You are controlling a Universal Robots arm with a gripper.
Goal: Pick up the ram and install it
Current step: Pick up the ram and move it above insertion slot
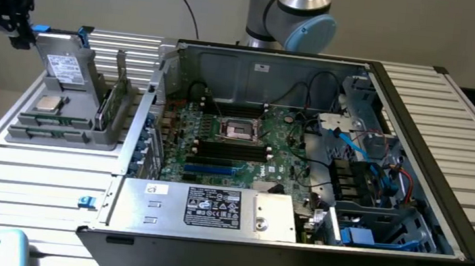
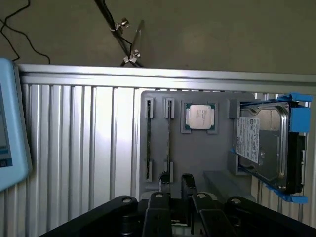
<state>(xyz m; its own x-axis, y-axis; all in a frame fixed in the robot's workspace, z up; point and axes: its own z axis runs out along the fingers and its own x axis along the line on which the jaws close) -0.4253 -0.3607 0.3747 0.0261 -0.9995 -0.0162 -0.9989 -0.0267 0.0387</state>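
Pincer (image 1: pixel 20 34), black, two-fingered, hangs in the upper left of the exterior view, above the far end of a grey plastic parts tray (image 1: pixel 105 135) and apart from it. Wrist view: pincer (image 2: pixel 176 183) fingertips slightly parted with a pale gap between them, nothing gripped.

Ram (image 2: pixel 169 148), a thin stick seen edge-on, stands in a narrow tray (image 2: pixel 217 163) slot. A second similar stick (image 2: pixel 148 138) is in the next slot. Both sit beside a square silver processor chip (image 2: pixel 199 117).

Silver hard drive with blue rails (image 2: pixel 264 145) stands on edge on the chip's other side. In the exterior view the drive (image 1: pixel 68 65) is just beside the pincer.

Green expansion card with metal bracket (image 1: pixel 113 103) stands upright at the tray's right edge. Open black computer case (image 1: pixel 443 194) with green motherboard (image 1: pixel 227 145) is centre frame, on a slatted metal table (image 1: pixel 29 177).
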